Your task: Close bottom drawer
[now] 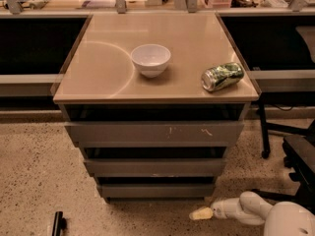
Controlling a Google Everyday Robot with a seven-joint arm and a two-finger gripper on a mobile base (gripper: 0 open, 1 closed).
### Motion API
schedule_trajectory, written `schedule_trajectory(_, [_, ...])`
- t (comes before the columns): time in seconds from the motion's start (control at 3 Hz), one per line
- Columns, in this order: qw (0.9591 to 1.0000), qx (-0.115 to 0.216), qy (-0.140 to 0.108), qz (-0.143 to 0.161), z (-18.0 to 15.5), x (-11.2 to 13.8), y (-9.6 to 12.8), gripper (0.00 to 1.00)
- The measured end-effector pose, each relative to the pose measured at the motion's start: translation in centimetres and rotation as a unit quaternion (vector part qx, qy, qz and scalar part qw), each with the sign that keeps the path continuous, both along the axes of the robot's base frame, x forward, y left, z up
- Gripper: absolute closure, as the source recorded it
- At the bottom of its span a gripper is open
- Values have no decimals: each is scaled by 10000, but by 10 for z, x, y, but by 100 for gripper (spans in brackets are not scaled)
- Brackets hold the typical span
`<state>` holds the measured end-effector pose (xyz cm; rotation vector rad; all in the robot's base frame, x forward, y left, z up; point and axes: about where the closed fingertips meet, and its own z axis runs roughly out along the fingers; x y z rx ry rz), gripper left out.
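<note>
The bottom drawer (156, 190) is the lowest and narrowest of three grey drawers in the cabinet, with a plain flat front and a dark gap above it. The middle drawer (155, 167) and the top drawer (155, 132), which has pale scratch marks, sit above it. My gripper (200, 213) is low near the floor, in front of the bottom drawer's right corner, on the end of my white arm (256, 211). It is apart from the drawer front.
A white bowl (150, 59) and a crushed green can (222, 76) sit on the tan cabinet top (98, 68). A black office chair (295, 151) stands at the right. A small dark object (58, 223) lies on the speckled floor at the left.
</note>
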<state>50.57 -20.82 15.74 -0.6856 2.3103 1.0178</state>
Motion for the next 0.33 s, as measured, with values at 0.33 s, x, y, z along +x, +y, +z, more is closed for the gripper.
schedule_trajectory(0.33, [10000, 0, 0, 0, 0, 0, 0, 0])
